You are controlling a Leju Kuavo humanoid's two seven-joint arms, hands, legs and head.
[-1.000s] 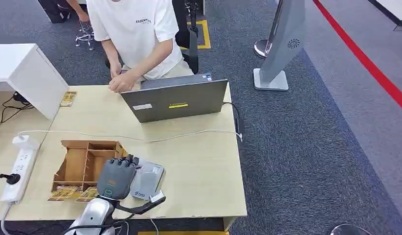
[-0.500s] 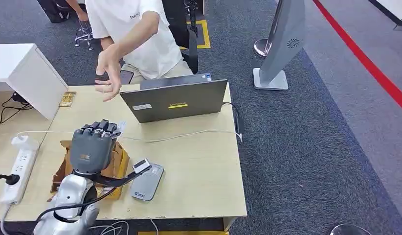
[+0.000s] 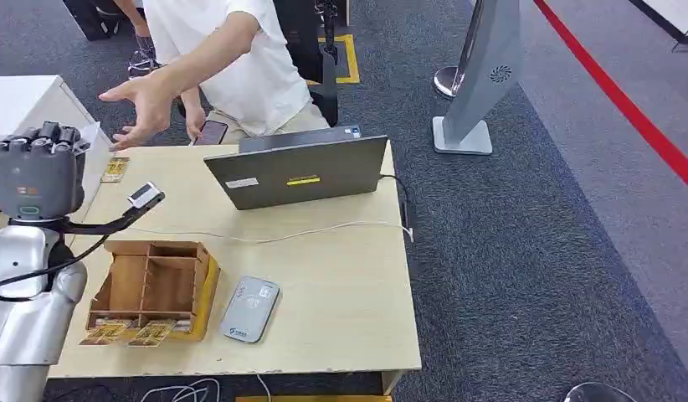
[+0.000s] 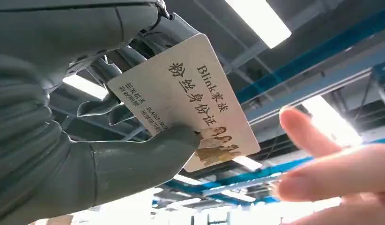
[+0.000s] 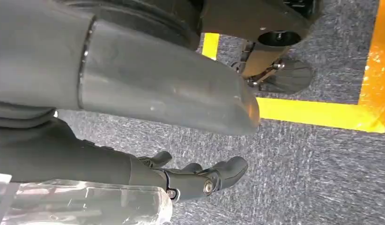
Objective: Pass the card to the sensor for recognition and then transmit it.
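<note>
My left hand is raised at the far left of the table, well above its surface. It pinches a white card with dark printed characters between the thumb and the fingers; a pale edge of the card juts out beside the fingers. A person's open hand reaches toward the card, and that person's fingertips sit just beside its free edge without touching it. The grey sensor pad lies flat near the table's front edge, far from my left hand. My right hand hangs over carpet, fingers apart, holding nothing.
A wooden compartment box stands left of the sensor pad, with cards at its front. A grey laptop sits at the back, a white cable running before it. A white cabinet stands far left. The person holds a phone.
My left hand has lifted from over the sensor pad and wooden box, up and to the left, with the card. The person's hand has stretched out toward it.
</note>
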